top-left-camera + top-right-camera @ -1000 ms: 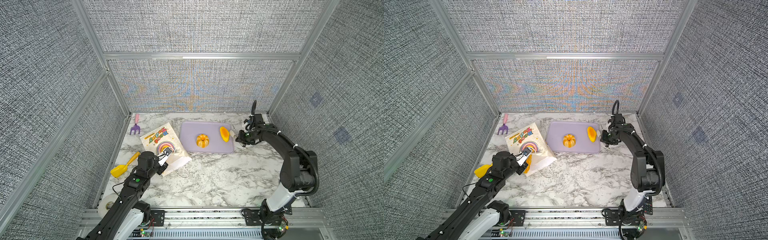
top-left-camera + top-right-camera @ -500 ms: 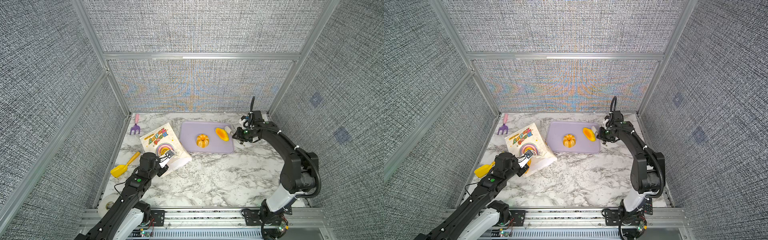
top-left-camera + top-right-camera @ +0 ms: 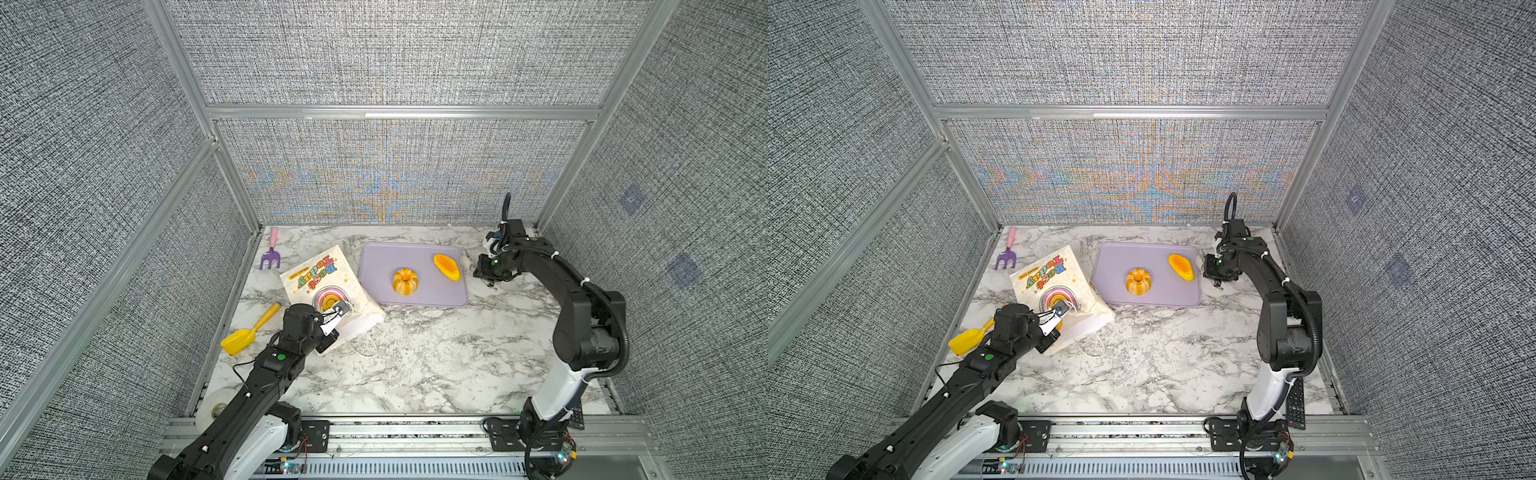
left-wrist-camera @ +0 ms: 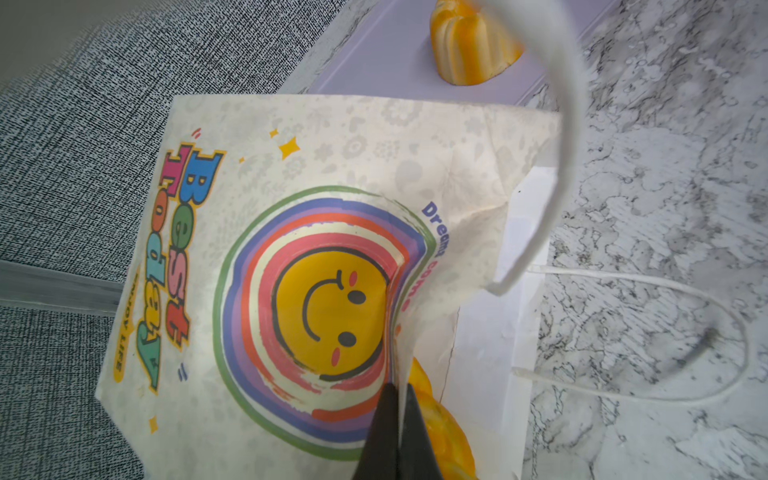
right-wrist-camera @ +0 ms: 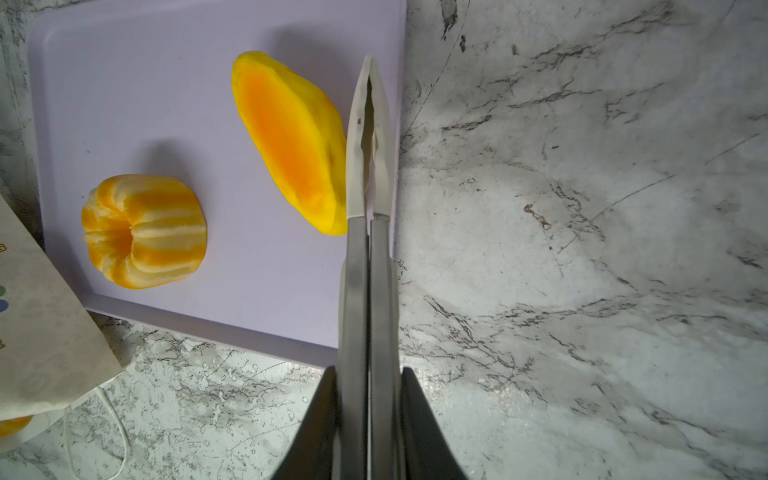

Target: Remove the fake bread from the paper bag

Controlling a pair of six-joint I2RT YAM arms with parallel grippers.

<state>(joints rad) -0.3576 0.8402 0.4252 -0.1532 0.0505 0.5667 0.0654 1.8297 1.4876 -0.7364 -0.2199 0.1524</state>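
Cream smiley-rainbow paper bag (image 3: pixel 320 279) lies at 9 o'clock, left gripper (image 4: pixel 398 399) pinching its mouth edge, orange bread (image 4: pixel 441 430) peeking out. At 12, fluted bun (image 3: pixel 405 281) and loaf (image 3: pixel 447 267) sit on lilac tray (image 3: pixel 415 254); right gripper (image 5: pixel 368 374) squeezes closed tongs (image 5: pixel 357 249) at its 3 o'clock rim. Open marble (image 3: pixel 436 365) toward 5.

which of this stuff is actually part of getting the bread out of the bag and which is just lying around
Job: paper bag, pinched by the left end effector; bread showing in its mouth; fluted bun and yellow loaf on the lilac tray; tongs in the right end effector.
Lying about: yellow toy shovel; purple toy rake; tape roll; remote control.
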